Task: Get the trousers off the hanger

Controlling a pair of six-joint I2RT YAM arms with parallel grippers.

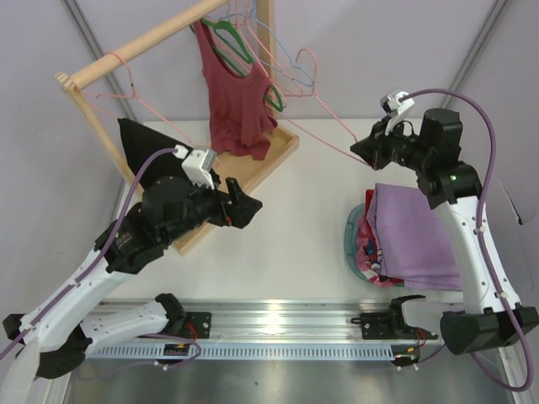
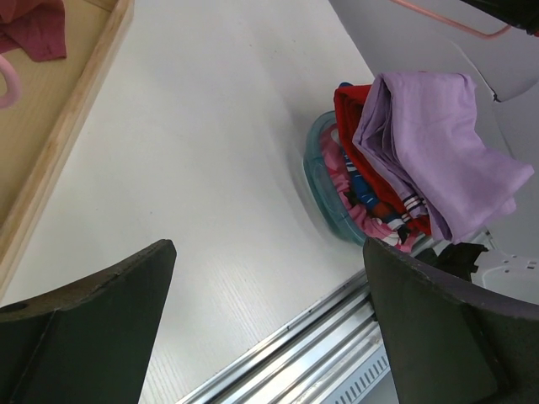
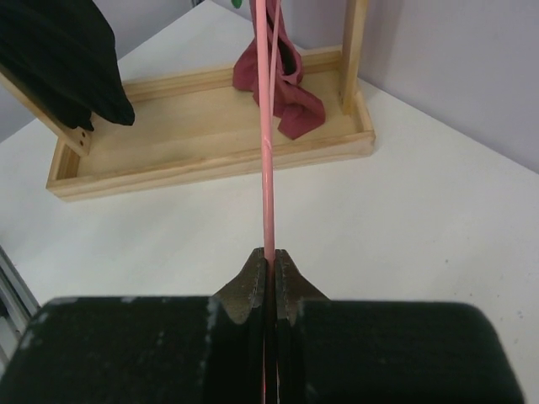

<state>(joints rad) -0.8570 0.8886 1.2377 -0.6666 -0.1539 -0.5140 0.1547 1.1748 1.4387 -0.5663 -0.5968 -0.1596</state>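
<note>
Lilac trousers [image 1: 417,231] lie folded on top of the clothes pile in the teal basket [image 1: 351,242], near right on the table, apart from the hanger. Pink hanger [image 1: 335,124] is pinched in the closed right gripper [image 1: 359,152], just far of the basket, and reaches toward the wooden rack [image 1: 278,158]. Left gripper [image 1: 253,204] hangs over the table's left side, jaws wide apart, holding nothing.

Maroon top [image 1: 238,105] hangs (wooden rack [image 1: 143,39]).

We see a white desk [image 1: 312,220] enclosed by pale lilac-grey walls [image 1: 404,42], a wooden clothes rack [image 1: 143,40] standing at its far left, evenly lit.
</note>
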